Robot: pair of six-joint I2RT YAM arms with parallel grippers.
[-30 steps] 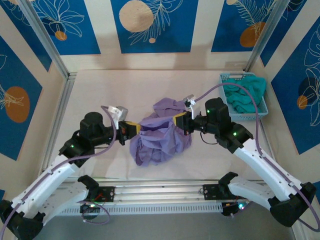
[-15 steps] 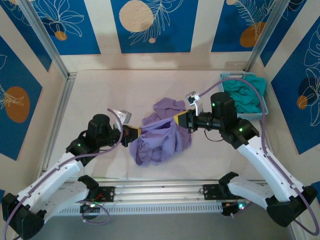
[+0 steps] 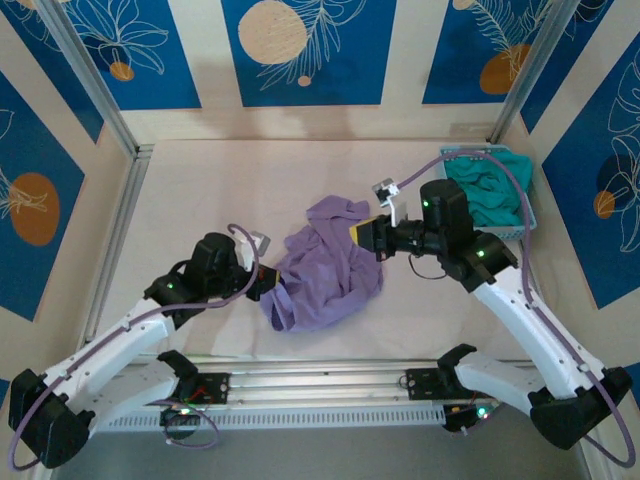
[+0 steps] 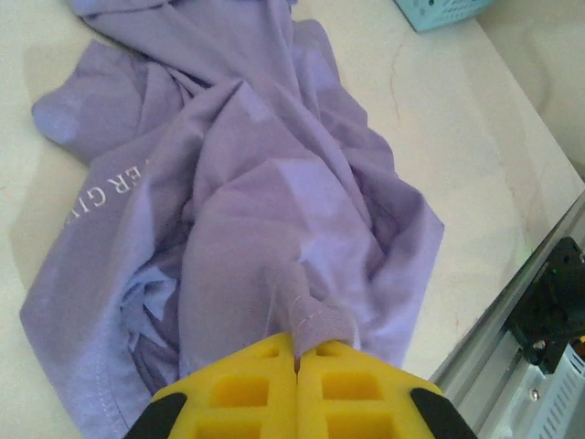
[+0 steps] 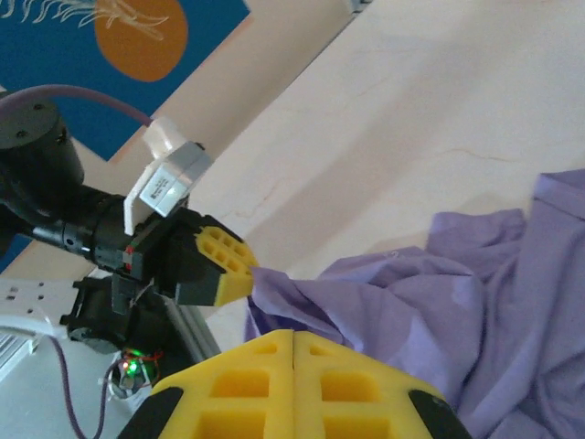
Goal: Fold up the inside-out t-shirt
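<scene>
The t-shirt (image 3: 325, 265) lies bunched mid-table. Bare table (image 3: 200, 190) is open behind it and to the left, and a basket (image 3: 465, 152) sits at the far right edge. The left gripper (image 4: 297, 346) pinches a fold at the shirt's near-left edge. The right gripper (image 5: 292, 340) has its jaws pressed together by the shirt's right side; I cannot tell if cloth is between them. Folds cut off part of the lettering (image 4: 105, 192).

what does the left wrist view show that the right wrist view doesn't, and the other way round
Left wrist, not right: white lettering on the t-shirt and a corner of the blue basket. Right wrist, not left: the right gripper, jaws shut, and a blue wall panel with an orange circle. Both: the lavender t-shirt crumpled on the pale table, and the left gripper, jaws shut on a fold of it.
</scene>
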